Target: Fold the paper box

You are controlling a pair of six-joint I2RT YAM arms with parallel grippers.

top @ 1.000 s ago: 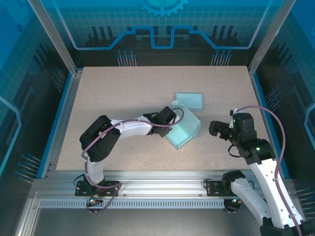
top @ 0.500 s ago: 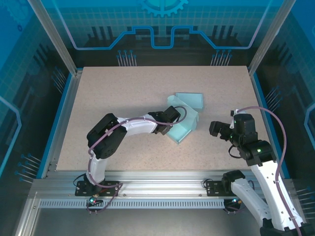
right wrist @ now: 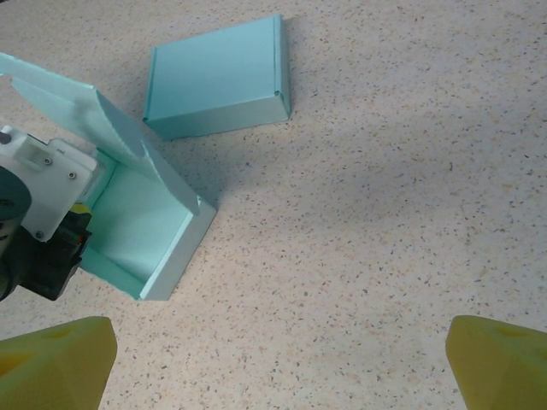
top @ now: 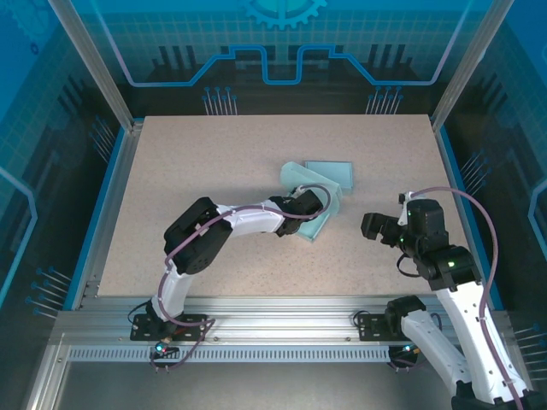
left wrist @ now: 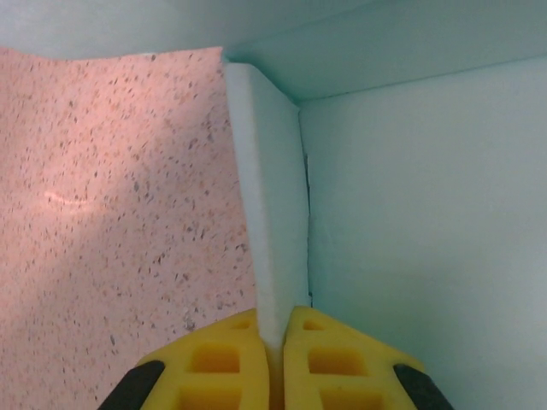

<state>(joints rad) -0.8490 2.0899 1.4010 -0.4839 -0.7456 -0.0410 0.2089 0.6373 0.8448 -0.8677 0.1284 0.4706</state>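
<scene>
While the left claw clamps one wall of the open box, the box's long axis seemingly runs diagonally across the worktop. A shut box lies just behind it, and the right claw is spread wide nearby.

Matt paper box; speckled matt table.

Plain pale teal, unprinted, inside and out: paper box, centre of frame. Same teal: closed box, upper right of it. Beige with fine dark speckle: desk. Yellow fingers: left claw (black at the base) and right claw. White links, black joints: left arm, right arm. Purple: cables. Blue with a light line pattern: enclosure walls.
</scene>
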